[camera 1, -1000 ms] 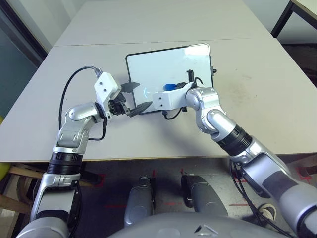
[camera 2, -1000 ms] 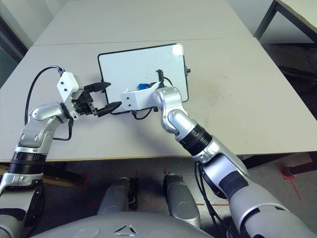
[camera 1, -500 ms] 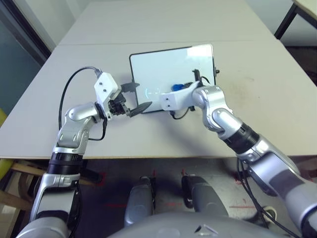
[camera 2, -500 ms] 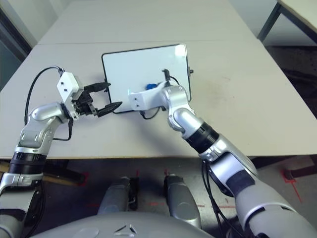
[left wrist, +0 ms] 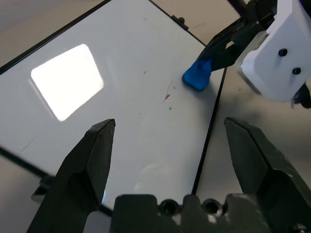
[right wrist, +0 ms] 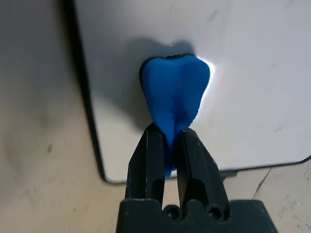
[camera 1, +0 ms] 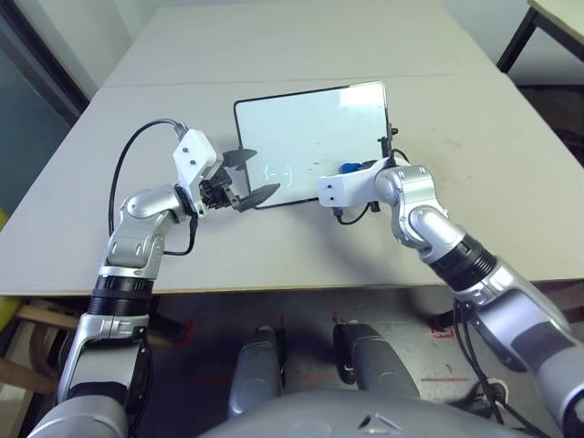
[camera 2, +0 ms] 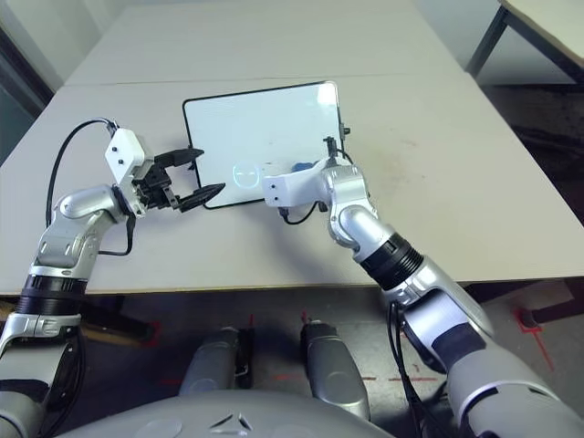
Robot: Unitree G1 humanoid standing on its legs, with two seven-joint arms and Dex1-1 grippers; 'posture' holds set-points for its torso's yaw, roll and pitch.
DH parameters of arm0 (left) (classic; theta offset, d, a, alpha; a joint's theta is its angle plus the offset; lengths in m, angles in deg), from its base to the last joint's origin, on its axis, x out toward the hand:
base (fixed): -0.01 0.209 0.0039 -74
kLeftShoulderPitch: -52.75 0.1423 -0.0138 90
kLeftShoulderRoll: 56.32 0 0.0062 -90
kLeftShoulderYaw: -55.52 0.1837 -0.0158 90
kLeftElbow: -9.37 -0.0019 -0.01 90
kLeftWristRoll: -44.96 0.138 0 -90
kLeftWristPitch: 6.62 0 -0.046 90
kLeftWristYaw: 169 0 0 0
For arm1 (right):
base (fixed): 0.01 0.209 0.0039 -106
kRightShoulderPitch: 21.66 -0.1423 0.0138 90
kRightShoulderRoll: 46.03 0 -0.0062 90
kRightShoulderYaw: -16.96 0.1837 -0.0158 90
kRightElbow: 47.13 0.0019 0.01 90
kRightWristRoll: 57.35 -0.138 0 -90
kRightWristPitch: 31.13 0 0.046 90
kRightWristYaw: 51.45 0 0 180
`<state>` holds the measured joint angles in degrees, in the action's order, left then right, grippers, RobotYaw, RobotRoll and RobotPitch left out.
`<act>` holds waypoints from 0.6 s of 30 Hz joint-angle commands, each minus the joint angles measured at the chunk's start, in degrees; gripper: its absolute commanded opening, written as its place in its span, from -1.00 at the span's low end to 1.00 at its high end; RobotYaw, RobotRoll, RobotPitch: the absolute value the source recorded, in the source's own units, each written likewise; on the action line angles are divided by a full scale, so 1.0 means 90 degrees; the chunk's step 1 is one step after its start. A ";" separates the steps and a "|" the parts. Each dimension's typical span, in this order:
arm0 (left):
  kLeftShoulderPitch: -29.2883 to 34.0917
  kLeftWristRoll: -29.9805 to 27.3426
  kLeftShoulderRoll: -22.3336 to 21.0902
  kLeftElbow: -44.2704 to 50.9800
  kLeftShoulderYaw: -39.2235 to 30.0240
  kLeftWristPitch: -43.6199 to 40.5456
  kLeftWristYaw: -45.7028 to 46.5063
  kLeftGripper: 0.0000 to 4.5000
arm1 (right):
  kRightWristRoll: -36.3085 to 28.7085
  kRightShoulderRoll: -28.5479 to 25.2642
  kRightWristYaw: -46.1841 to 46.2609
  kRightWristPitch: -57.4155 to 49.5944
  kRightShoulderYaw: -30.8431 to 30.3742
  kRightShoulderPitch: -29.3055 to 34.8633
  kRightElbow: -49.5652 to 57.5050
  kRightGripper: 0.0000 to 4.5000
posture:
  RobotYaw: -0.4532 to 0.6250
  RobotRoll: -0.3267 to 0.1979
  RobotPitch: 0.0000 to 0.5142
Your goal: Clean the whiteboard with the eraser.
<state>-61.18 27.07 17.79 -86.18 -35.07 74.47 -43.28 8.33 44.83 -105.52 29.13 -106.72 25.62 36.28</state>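
Gripping the small bright blue, pinched-waist eraser (right wrist: 176, 90) by one end in the right tool (right wrist: 167, 133), with black fingers closed on it. See its long axis running straight on from that tool, with the broad rounded end foremost, over the white rectangular whiteboard (camera 1: 301, 137) near its right-hand, robot-side corner. Perhaps touching the board there; hard to tell beneath the shadow. From the right tool, look toward the left tool (left wrist: 170, 124) for small red and dark marks (left wrist: 167, 96) between the two. For the next stroke, likely best to sweep that way with the nearer right arm, keeping the foam-like block flat and clear of the left tool's fingers, spread apart and empty. Note also a smooth, glossy surface, thin black frame and rounded corners, on a pale matte bench (camera 2: 456, 210).
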 commanded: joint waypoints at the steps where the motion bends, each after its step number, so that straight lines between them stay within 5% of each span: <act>1: 0.0032 0.0079 -0.0009 -0.0052 0.0066 0.0036 -0.0027 1.00 | -0.0152 0.0276 0.0142 0.0143 -0.0107 -0.0197 -0.0092 -0.93 | -0.42 0.25 -0.63; 10: 0.0222 0.0039 -0.0088 0.0127 -0.0037 -0.0027 0.0043 1.00 | -0.0230 0.0562 0.0321 0.0291 -0.0182 -0.0353 -0.0268 -0.93 | -0.38 0.25 -0.61; 18: 0.0248 0.0026 -0.0114 0.0148 -0.0055 -0.0042 0.0045 1.00 | -0.0005 0.0053 0.0161 0.0200 -0.0183 -0.0314 -0.0378 -0.94 | -0.39 0.25 -0.61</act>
<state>-59.27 27.05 17.23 -85.69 -35.58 74.43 -42.95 7.43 46.51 -103.08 31.48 -108.41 22.76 34.14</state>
